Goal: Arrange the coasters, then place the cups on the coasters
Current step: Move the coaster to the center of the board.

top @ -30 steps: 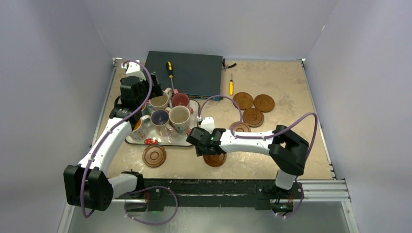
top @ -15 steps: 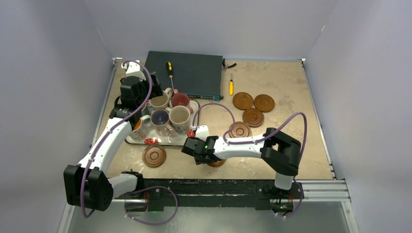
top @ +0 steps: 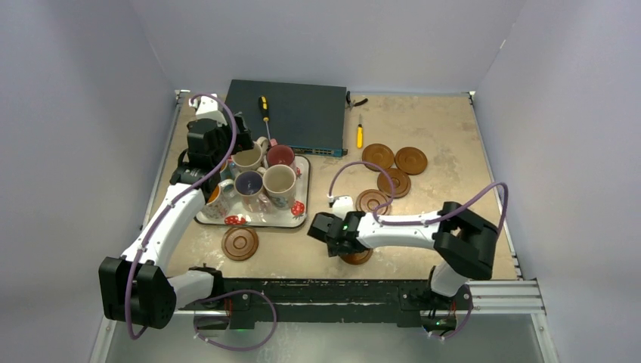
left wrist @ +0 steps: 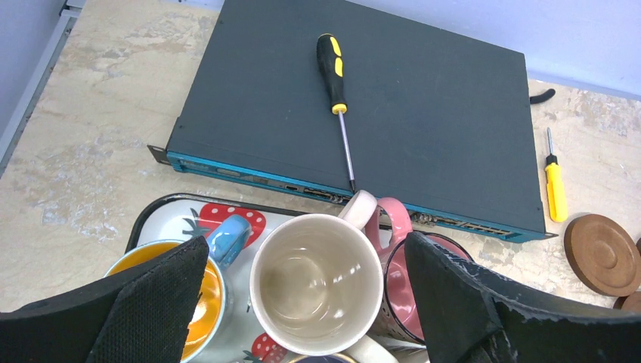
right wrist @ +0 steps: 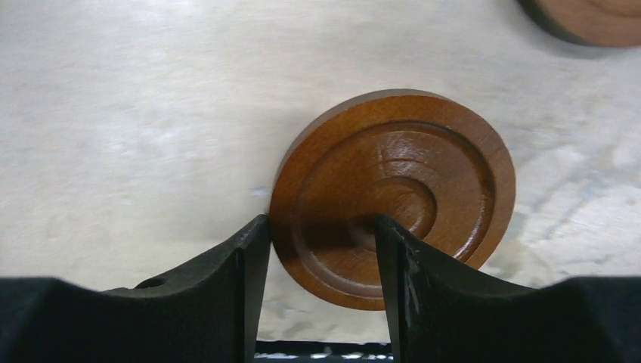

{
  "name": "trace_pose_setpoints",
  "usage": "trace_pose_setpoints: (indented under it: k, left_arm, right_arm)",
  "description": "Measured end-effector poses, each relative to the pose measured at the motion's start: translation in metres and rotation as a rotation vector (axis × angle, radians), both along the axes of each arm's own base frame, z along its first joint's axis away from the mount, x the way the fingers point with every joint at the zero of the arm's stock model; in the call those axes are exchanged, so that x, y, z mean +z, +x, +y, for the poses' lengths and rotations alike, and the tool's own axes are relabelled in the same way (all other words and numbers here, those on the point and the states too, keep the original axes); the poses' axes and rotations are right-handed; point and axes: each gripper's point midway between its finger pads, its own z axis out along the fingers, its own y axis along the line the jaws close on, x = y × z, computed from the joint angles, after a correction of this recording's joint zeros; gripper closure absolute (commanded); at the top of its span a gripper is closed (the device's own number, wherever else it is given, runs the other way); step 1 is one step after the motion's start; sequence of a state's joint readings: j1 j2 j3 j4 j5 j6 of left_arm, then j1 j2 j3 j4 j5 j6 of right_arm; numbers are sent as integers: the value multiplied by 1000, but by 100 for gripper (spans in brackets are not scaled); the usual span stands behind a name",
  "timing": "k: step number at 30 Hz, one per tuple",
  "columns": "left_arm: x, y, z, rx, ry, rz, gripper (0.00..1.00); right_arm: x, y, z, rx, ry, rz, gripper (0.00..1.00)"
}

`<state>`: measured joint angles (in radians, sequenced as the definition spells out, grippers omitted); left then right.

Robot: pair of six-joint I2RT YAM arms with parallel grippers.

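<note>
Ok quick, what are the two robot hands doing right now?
Left gripper: open, holding nothing, over the cream mug.
Right gripper: part open, pushing a coaster along the table.

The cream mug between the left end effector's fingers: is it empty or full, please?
Empty: the cream mug stands upright, its bare glazed bottom visible in the left wrist view.

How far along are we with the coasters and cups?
Early. Near-left coaster looks placed. Right pincer straddles a second coaster at its rim. Four coasters sit clustered at right. The mugs are on the tray; left pincer hangs open over the cream mug.
</note>
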<state>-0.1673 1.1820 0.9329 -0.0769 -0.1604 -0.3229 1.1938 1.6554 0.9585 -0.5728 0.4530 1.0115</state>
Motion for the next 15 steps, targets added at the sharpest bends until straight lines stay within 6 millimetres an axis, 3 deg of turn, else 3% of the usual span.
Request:
trace_pose_setpoints:
  k: [5,7,8,11,15]
  left_arm:
    - [0,0,-1,-3,-1,-1,4]
    - [1,0,-2,-8,-1,-2,4]
    - [1,-1,-5,-14,0,-4,5]
    - [6,-4,-21,-59,5,-18,6]
    - [15,-17,-63,-184,29,-47,12]
  right_arm:
    - [2,6,-37,-84,-19,13,39]
    - [6,10,-47,-111,-16,11,33]
    - [10,12,-49,-118,-6,6,26]
    - [30,17,-45,-109,52,-28,16]
    - [65,30,-34,-87,145,-88,12]
